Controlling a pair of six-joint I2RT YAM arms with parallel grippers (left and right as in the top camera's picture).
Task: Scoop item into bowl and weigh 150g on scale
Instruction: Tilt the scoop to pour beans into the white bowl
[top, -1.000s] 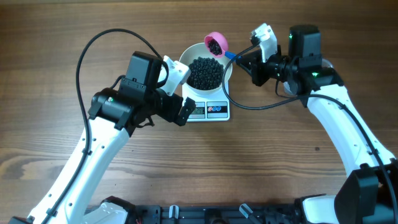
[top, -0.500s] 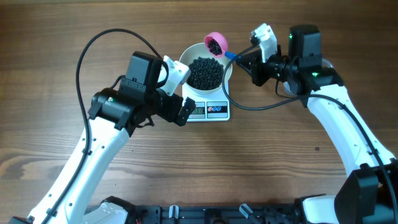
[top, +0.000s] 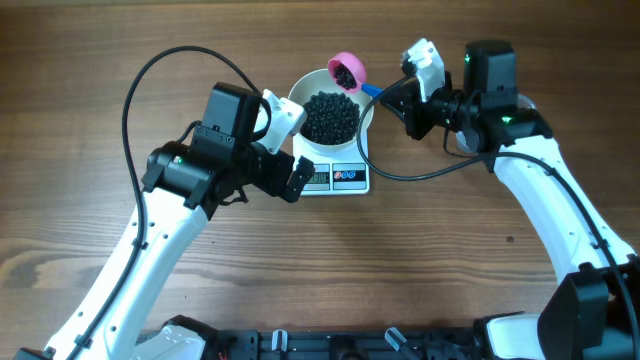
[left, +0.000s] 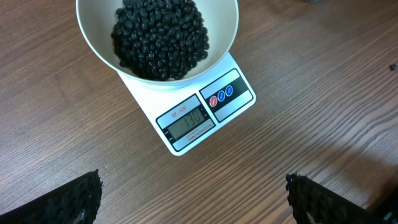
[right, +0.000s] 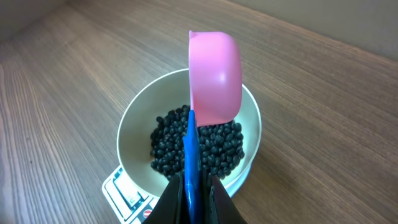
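The white bowl stands on the scale and holds a heap of the black item. My right gripper is shut on the blue handle of a pink scoop. The scoop hangs over the bowl's far rim with some dark beads in its cup. My left gripper is open and holds nothing, just in front of the scale on its left side. Its view shows the bowl, the beads and a lit display with digits I cannot read surely.
Bare wooden table lies all around the scale. A black cable loops over the left arm and another curves from the right arm past the scale's right side.
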